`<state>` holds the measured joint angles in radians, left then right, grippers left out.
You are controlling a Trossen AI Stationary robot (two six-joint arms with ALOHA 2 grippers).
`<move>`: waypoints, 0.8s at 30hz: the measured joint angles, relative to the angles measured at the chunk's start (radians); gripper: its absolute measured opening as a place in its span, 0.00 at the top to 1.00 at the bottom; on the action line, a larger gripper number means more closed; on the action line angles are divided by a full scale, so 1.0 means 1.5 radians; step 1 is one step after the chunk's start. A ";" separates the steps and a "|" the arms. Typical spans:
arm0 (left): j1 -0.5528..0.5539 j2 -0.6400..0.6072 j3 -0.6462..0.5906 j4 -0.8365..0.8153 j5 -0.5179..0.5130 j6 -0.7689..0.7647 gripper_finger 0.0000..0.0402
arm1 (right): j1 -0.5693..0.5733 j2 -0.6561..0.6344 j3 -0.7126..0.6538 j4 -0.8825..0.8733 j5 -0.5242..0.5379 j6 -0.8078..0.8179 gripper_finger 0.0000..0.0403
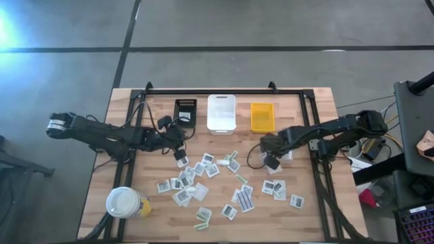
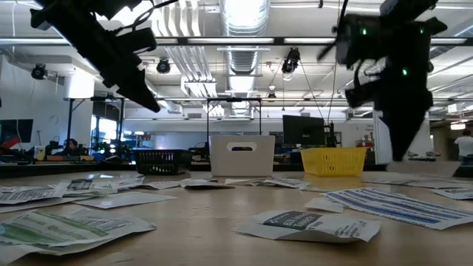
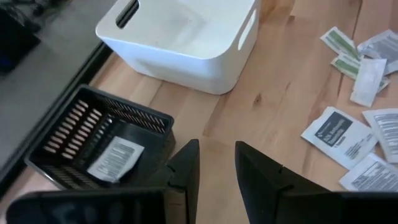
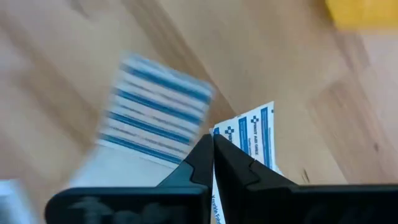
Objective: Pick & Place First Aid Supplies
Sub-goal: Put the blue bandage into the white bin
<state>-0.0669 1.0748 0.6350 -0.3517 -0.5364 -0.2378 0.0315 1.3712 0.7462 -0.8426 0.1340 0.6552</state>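
Observation:
Many first aid supplies, small flat paper packets (image 1: pixel 203 169), lie scattered on the wooden table (image 1: pixel 312 217). My right gripper (image 4: pixel 212 152) points down over the right part of the scatter (image 1: pixel 272 161), shut on a white packet with blue print (image 4: pixel 252 134). A blue-striped packet (image 4: pixel 155 118) lies on the table beneath it. My left gripper (image 3: pixel 216 165) hangs open beside the black bin (image 3: pixel 93 137), with nothing between its fingers. One packet (image 3: pixel 115 158) lies flat in that bin. My right gripper pinches the blue-printed packet by one edge (image 4: pixel 217 134) between its two fingers. The fingers come from above, pointing down. The rest of the packet sticks out past the fingertips to one side. I cannot tell whether any part of it still touches the table.
The black bin (image 1: pixel 185 112), a white bin (image 1: pixel 222 112) and a yellow bin (image 1: pixel 262 116) stand in a row at the table's far edge. A large white-lidded cup (image 1: pixel 123 202) stands at the near left corner. Bare wood lies between the bins and the packets.

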 joint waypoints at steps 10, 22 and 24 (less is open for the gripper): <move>0.014 -0.026 0.000 -0.036 -0.001 -0.095 0.76 | 0.024 -0.033 0.100 0.007 0.033 -0.040 0.98; 0.140 -0.116 0.000 -0.035 0.003 0.027 0.76 | 0.002 -0.001 0.195 0.153 0.092 -0.185 0.98; 0.158 -0.125 0.000 -0.035 0.016 0.052 0.76 | -0.009 0.006 0.198 0.219 0.103 -0.234 0.98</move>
<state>0.1702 0.8868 0.6350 -0.4043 -0.5130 -0.1592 0.0182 1.3801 1.0435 -0.5142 0.2889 0.3046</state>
